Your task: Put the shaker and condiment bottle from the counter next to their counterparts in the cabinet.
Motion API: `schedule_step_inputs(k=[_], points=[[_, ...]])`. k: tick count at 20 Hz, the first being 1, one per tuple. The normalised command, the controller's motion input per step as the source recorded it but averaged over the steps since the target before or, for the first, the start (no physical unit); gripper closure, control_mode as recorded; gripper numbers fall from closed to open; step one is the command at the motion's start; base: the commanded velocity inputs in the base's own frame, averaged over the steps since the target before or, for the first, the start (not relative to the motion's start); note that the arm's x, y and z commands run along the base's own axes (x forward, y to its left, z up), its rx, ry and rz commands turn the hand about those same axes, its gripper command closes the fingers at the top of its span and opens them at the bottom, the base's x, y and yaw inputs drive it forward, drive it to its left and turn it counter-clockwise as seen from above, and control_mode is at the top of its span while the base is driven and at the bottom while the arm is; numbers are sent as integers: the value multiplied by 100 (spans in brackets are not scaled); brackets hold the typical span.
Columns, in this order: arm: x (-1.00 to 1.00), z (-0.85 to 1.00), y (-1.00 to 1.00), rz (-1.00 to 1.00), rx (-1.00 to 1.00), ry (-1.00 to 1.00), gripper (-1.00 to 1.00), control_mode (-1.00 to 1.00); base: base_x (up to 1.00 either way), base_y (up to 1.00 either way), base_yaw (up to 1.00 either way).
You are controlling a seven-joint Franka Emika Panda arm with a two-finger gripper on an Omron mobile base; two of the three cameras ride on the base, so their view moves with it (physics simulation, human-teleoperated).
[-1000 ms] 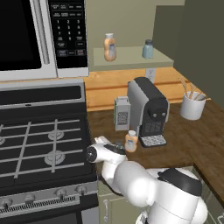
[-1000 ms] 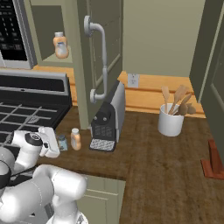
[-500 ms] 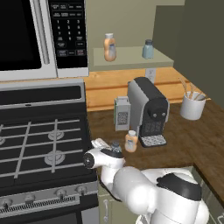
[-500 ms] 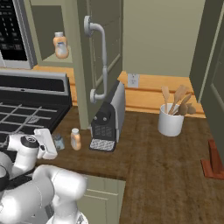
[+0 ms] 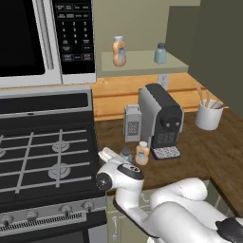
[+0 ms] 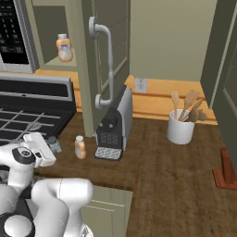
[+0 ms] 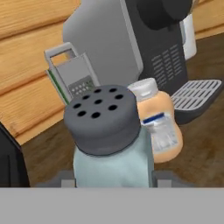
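The pale blue shaker (image 7: 113, 144) with its grey cap is held in the gripper, lifted off the wood counter (image 5: 209, 147). My gripper (image 7: 113, 180) is closed, one fingertip on each side of the shaker's base. The same shaker (image 5: 126, 154) (image 6: 54, 144) shows in the gripper (image 5: 117, 156) (image 6: 42, 149). The orange condiment bottle (image 5: 141, 153) (image 6: 80, 147) (image 7: 159, 127) stands right beside it. On the cabinet shelf (image 5: 142, 64) stand the counterpart bottle (image 5: 119, 51) (image 6: 64, 48) and counterpart shaker (image 5: 161, 53). The cabinet door (image 6: 104, 60) is swung open.
A coffee machine (image 5: 161, 118) (image 6: 113, 127) and a grey box grater (image 5: 133, 123) (image 7: 72, 76) stand just behind the two items. The black stove (image 5: 42, 156) lies to the left under the microwave (image 5: 42, 38). A white utensil holder (image 6: 180, 129) is at the right.
The hand has risen slightly, carrying the shaker. The bottle has stayed in place.
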Motion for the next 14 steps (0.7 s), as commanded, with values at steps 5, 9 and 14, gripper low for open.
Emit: schedule_step_inputs(k=[5, 9, 14], points=[[-33, 100, -1, 0, 0, 13, 100, -100, 0, 0, 0], [-36, 100, 0, -2, 0, 30, 100, -100, 0, 0, 0], [-30, 66, 0, 0, -3, 27, 100, -100, 0, 0, 0]])
